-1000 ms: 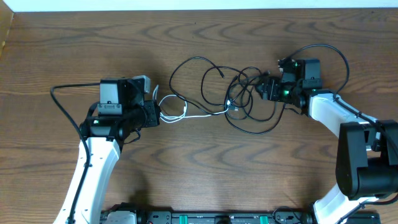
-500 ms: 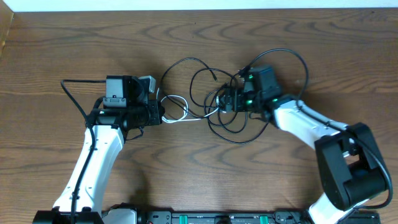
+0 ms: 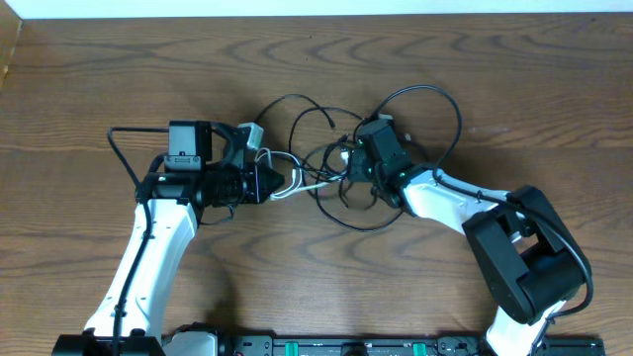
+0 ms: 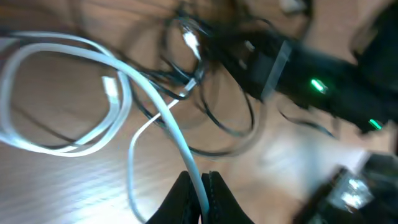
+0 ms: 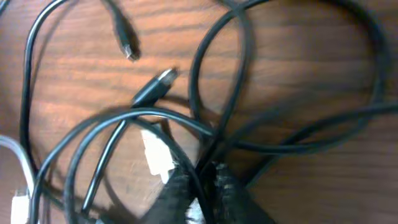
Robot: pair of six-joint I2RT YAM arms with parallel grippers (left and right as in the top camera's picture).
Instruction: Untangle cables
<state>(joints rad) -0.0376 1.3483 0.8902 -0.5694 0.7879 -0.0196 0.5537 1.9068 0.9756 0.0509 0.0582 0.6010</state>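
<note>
Left gripper (image 4: pixel 199 190): pinched tight on the white cord (image 4: pixel 181 152); in the wrist view the cord runs straight down into the fingertips, so yeah, it's got it.
Right gripper (image 5: pixel 198 186): fingertips squeezed nearly together, with the black cords (image 5: pixel 379 62) running into the gap. Looks clamped on them, though the view is pretty blurry down there.
Where the grippers are: from overhead they're near each other around the middle of the table (image 3: pixel 495 59), left one on the left edge of the tangle, right one buried in the middle of it.
White cord: makes a small loop just beside the left gripper, then heads right into the black mess. A white plug (image 5: pixel 155 154) lies just above the right gripper's fingertips.
Black cords: still one knotted bunch, several loops crossing over each other. One big loop arcs up and around to the left of the right gripper, and smaller ones sag below it toward the near edge.
Loose ends: a black plug with a silver tip (image 5: pixel 154 86) lies on the wood, and a smaller plug end (image 5: pixel 127 50) sits up and left of it, apart from it.
Table: plain dark wood grain, most of the tangle lying flat on it as far as I can tell.
</note>
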